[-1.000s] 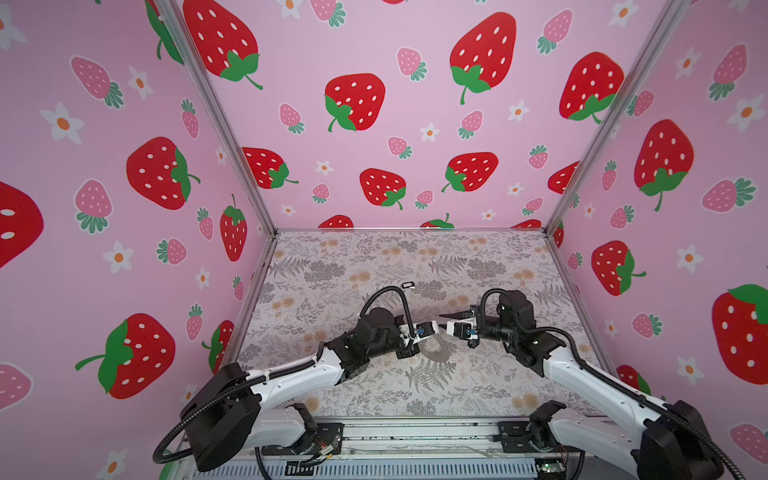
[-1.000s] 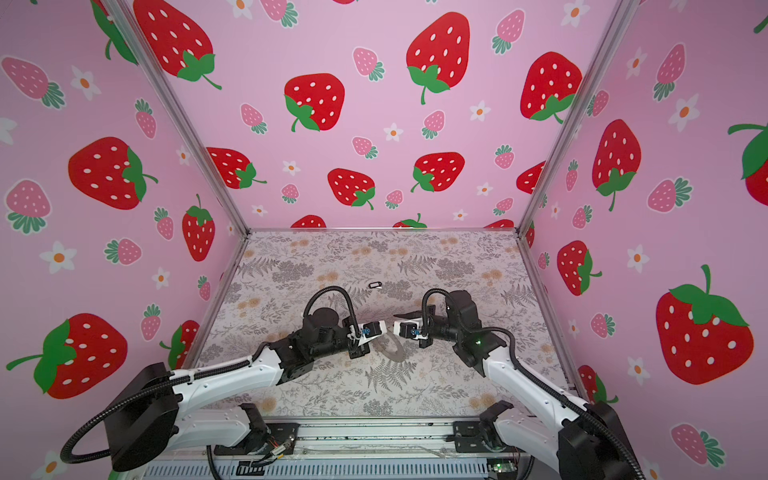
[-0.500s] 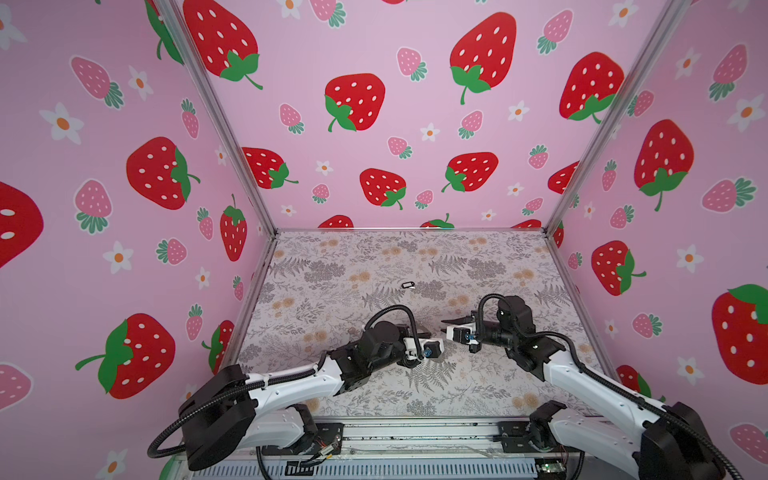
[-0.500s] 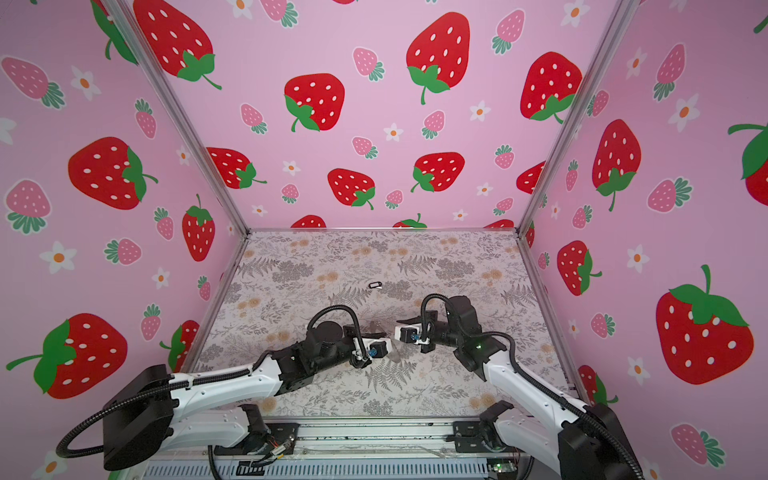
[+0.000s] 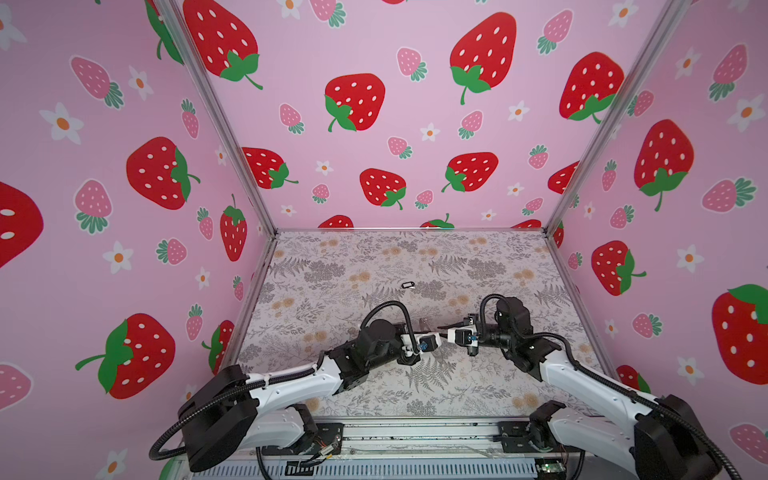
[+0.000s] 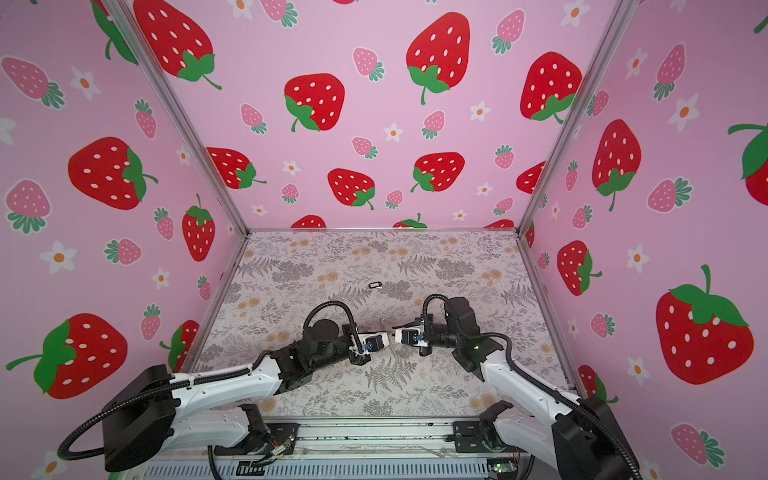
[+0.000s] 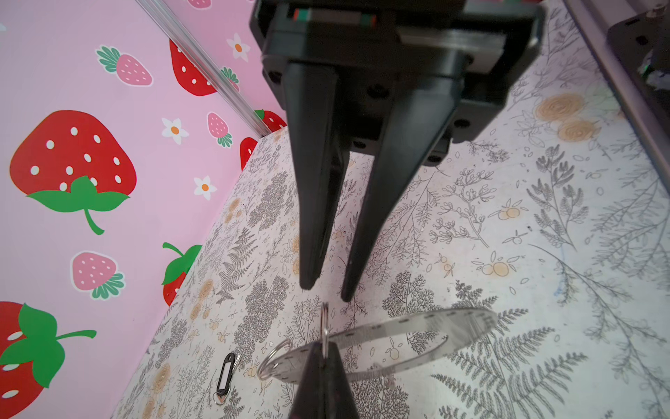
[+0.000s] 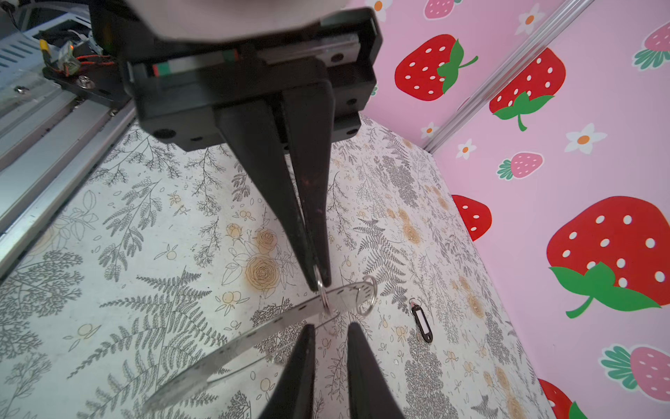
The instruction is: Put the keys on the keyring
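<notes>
- Between the two arms, over the floral-printed tabletop, your left gripper is clenched on a small upright wire loop. The loop belongs to the large flat silvery metal keyring, which seems to be held up by that one thin pinch. A nudge could swing the plate or twist the loop free.
- Your right gripper grasps nothing. Its jaws stand slightly apart, with the tips just beside the held loop. If you close off-line, you may nip the left fingertips or knock the loop out.
- Toward the back wall, the black-rimmed, white-centred oval key tag lies on the tabletop, well apart from the keyring and not yet threaded. It is tiny and flat, so a careless pick may skid it away.
</notes>
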`<state>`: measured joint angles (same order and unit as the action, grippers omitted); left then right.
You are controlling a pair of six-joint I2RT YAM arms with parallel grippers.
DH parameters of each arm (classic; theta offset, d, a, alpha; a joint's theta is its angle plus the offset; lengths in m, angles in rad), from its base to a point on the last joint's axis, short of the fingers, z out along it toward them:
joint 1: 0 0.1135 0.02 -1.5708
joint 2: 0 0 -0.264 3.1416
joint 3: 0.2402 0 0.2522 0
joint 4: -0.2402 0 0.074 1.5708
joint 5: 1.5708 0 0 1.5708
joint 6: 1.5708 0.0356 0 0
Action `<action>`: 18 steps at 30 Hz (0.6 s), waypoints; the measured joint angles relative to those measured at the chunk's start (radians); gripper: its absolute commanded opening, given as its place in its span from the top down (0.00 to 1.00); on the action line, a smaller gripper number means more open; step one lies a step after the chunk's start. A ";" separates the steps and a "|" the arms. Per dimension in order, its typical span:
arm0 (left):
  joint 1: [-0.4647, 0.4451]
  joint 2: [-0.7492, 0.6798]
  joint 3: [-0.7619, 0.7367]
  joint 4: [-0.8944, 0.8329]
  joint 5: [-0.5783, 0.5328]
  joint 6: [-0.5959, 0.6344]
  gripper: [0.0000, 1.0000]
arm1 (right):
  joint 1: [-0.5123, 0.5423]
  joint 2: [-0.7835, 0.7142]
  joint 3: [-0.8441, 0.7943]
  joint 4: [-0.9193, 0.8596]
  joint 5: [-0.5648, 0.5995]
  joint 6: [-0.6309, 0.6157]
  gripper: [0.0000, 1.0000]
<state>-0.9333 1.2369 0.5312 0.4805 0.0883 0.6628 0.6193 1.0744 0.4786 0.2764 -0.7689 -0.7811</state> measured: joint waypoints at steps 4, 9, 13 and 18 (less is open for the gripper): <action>0.005 0.001 0.000 0.023 0.012 -0.026 1.00 | 0.001 0.001 -0.004 0.028 -0.026 0.023 0.81; 0.007 0.011 0.000 0.040 0.042 -0.042 1.00 | 0.003 0.014 -0.004 0.042 -0.044 0.030 0.83; 0.007 0.022 0.000 0.040 0.057 -0.046 1.00 | 0.006 0.023 -0.004 0.046 -0.044 0.033 0.86; 0.008 0.029 0.000 0.041 0.064 -0.051 1.00 | 0.007 0.028 -0.004 0.049 -0.044 0.035 0.89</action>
<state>-0.9253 1.2659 0.5312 0.5213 0.1520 0.6121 0.6266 1.1027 0.4747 0.3252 -0.8127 -0.7460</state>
